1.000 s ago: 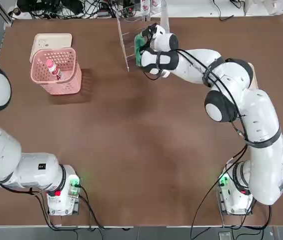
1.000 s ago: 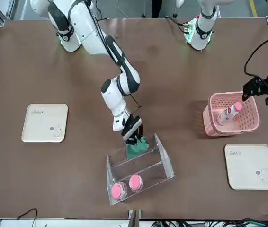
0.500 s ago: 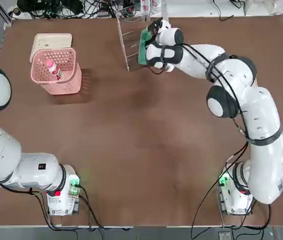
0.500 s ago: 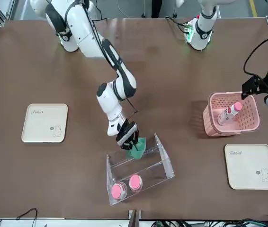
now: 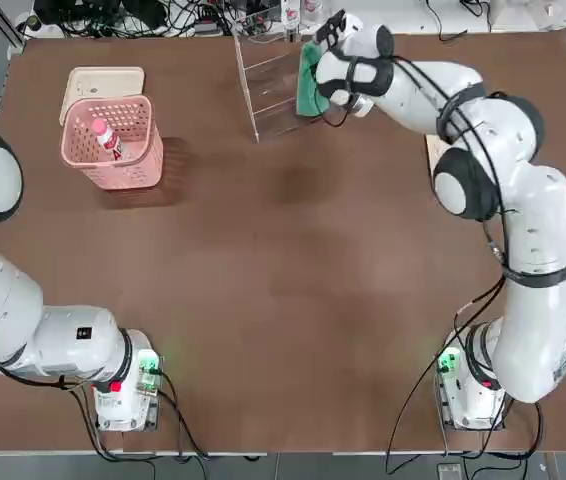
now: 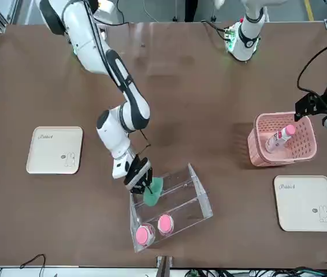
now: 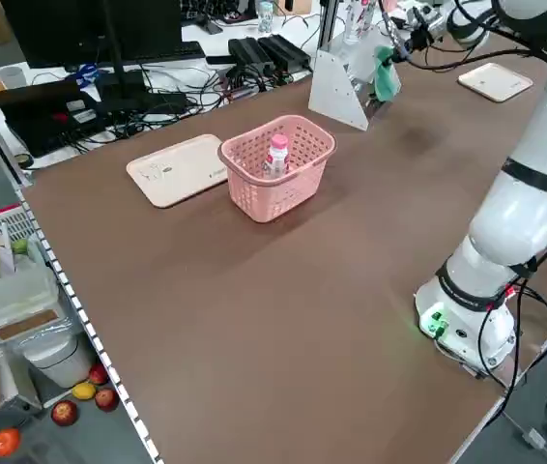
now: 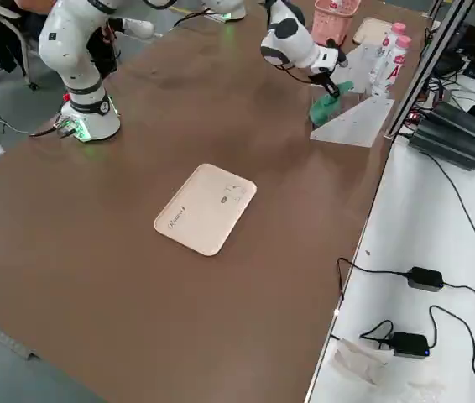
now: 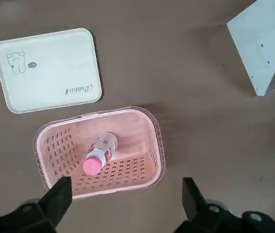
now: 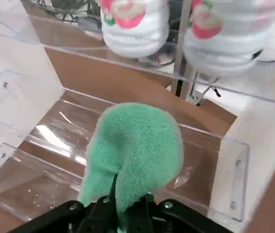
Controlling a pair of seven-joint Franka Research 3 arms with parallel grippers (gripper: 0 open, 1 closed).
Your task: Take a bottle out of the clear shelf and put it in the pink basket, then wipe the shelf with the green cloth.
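Cloth (image 6: 153, 190) shifts leftward across shelf (image 6: 204, 199), front view's lower centre, pinched in right gripper (image 10: 117, 206); wiping apparently underway. Bottle (image 6: 277, 141) in basket (image 6: 307, 138); left gripper (image 9: 127, 187) parked wide, lower frame of left wrist view.

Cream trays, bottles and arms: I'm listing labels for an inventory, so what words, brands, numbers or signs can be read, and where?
"Rabbit", in script, as best it reads: cream tray beside the pink basket.
Far tray: similar script, too small to read surely.
Bottle in the basket: print too small.
Shelf bottles: print too small.
Left arm's dark label: unreadable.
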